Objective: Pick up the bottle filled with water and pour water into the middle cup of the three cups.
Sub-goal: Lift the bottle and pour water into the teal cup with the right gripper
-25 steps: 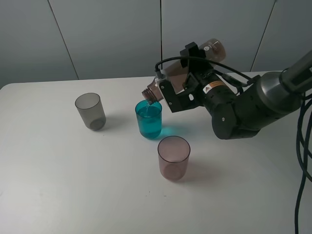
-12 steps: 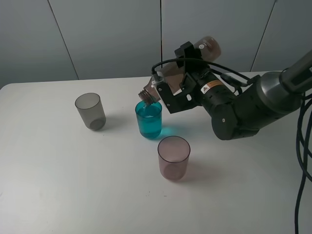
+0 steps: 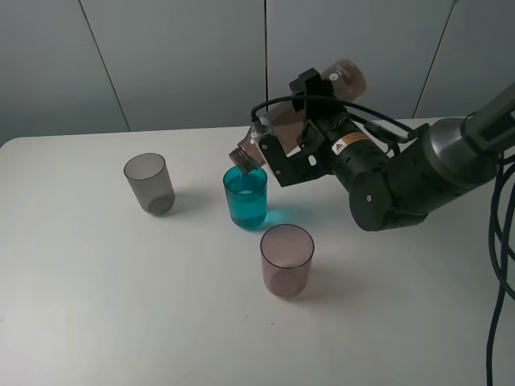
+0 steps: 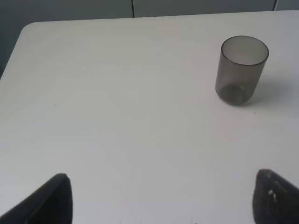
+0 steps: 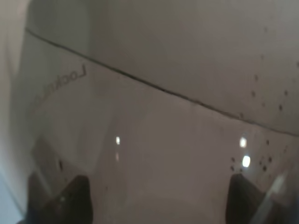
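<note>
My right gripper (image 3: 291,138) is shut on the smoky brown bottle (image 3: 348,78) and holds it tipped steeply, neck down, with the mouth (image 3: 242,157) just over the rim of the teal-blue middle cup (image 3: 245,197). The cup shows no water near its brim. The smoky grey cup (image 3: 149,183) stands to its left and the pinkish-mauve cup (image 3: 286,260) in front of it. The bottle's wall (image 5: 154,116) fills the right wrist view. My left gripper (image 4: 161,198) is open over bare table, with the grey cup (image 4: 241,70) ahead of it. The left arm is out of the high view.
The white table (image 3: 121,305) carries only the three cups. A grey panelled wall (image 3: 177,56) stands behind it. Black cables (image 3: 503,241) hang along the right edge.
The bottle tipped a little steeper a second ago. Almost nothing has moved in the last half second.
</note>
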Robot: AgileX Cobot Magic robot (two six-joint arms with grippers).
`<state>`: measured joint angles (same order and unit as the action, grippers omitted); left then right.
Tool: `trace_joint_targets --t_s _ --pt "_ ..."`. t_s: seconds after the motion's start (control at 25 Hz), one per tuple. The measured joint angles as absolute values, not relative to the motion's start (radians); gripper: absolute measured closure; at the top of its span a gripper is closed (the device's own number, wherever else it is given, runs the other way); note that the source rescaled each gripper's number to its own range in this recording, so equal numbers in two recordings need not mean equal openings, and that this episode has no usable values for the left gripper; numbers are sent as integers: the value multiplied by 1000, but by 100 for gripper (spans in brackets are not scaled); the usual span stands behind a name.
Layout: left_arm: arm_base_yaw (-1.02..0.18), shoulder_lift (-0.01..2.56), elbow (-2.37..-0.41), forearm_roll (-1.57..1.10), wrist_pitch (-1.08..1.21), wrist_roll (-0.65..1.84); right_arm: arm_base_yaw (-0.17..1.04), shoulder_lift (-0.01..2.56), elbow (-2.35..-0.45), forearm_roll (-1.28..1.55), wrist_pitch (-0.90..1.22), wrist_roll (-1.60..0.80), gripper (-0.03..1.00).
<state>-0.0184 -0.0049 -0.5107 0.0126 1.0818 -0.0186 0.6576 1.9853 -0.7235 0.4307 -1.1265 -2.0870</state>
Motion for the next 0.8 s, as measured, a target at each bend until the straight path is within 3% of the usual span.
trace_joint_targets --t_s 0.8 --pt "-18 -5 -511 13 1082 -22 658 1937 -703 490 -1082 -1385 97"
